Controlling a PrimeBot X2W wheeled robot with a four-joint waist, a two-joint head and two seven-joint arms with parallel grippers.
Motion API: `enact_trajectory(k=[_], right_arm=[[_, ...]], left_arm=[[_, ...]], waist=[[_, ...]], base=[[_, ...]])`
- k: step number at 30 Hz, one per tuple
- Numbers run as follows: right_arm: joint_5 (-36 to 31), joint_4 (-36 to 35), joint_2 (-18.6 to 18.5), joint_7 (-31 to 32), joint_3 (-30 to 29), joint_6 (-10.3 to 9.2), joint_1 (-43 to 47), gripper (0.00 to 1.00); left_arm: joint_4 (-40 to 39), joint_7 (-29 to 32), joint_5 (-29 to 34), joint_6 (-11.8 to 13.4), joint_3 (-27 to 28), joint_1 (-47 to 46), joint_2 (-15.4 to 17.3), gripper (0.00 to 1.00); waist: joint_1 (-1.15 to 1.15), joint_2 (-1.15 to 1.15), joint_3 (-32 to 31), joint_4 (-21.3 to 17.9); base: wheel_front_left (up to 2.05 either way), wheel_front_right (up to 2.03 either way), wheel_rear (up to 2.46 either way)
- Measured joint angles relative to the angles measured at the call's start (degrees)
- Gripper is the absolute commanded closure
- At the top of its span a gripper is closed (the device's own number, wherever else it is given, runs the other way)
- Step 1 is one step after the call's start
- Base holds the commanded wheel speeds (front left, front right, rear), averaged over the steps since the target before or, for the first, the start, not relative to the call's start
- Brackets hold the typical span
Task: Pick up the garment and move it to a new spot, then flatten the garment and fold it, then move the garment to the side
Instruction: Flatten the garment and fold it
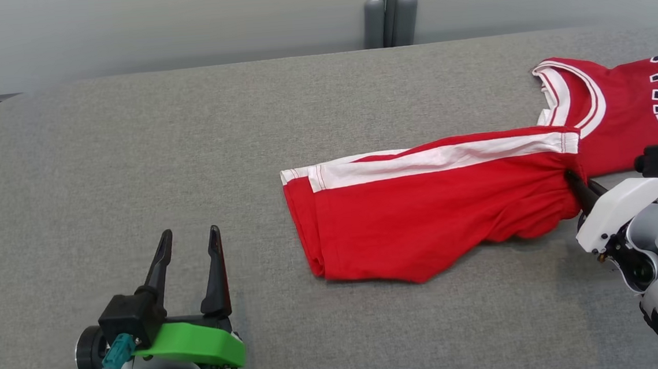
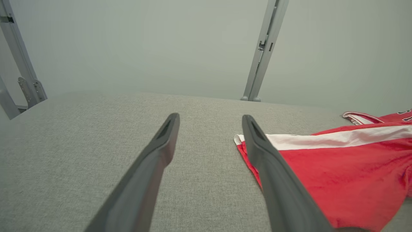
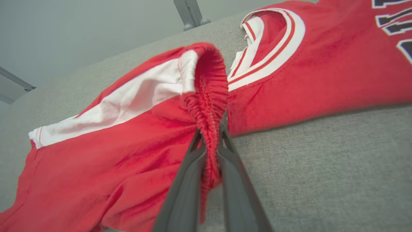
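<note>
- Head view: the left tool [image 1: 190, 233] stands wide open at the near left of the counter [image 1: 299, 94], touching nothing. The right tool [image 1: 572, 178] is clenched on the waistband [image 1: 564, 191] of the red shorts [image 1: 424, 224], which lie right of centre beside a jersey [image 1: 630, 100].
- Left wrist view: the fingers [image 2: 154, 161] are spread, with the shorts to their right.
- Right wrist view: the fingers [image 3: 186, 180] pinch the gathered waistband.

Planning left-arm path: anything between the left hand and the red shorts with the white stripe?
Bare grey fabric tabletop lies between the open left hand and the red white-striped shorts, in the head view.
</note>
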Motion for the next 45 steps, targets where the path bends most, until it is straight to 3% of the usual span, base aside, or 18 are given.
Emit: enact_trajectory(k=[4, 8, 23, 30, 45], right_arm=[[0.8, -1.6, 0.0, 1.6, 1.7, 0.00, -0.1, 1.00], [4.0, -6.2, 3.2, 3.5, 4.8, 0.00, -0.3, 1.00], [8.2, -17.6, 7.4, 9.5, 16.0, 0.00, -1.7, 1.00], [8.1, -16.7, 9.5, 11.4, 19.1, 0.00, -2.4, 1.00], [5.9, -7.3, 10.0, 12.5, 18.8, -0.96, -6.4, 1.00]], left_arm=[[0.0, 0.0, -0.4, 0.0, -1.0, 0.4, 0.0, 0.00], [0.2, 0.0, -0.5, 0.0, -2.2, 0.4, 0.1, 0.00], [0.6, 0.0, -2.0, 0.2, -4.3, 0.4, 0.3, 0.00], [0.6, 0.0, -2.3, 0.4, -5.5, 0.4, 0.3, 0.00], [0.1, 0.0, -3.6, 0.4, -6.8, 0.4, 0.3, 0.00]], waist=[[0.00, 0.00, -0.6, -1.1], [0.00, 0.00, -1.1, -1.2], [0.00, 0.00, -2.8, 3.0], [0.00, 0.00, -3.0, 5.7], [0.00, 0.00, -1.5, 11.2]], base=[[0.00, 0.00, 0.00], [0.00, 0.00, 0.00], [0.00, 0.00, 0.00], [0.00, 0.00, 0.00], [0.00, 0.00, 0.00]])
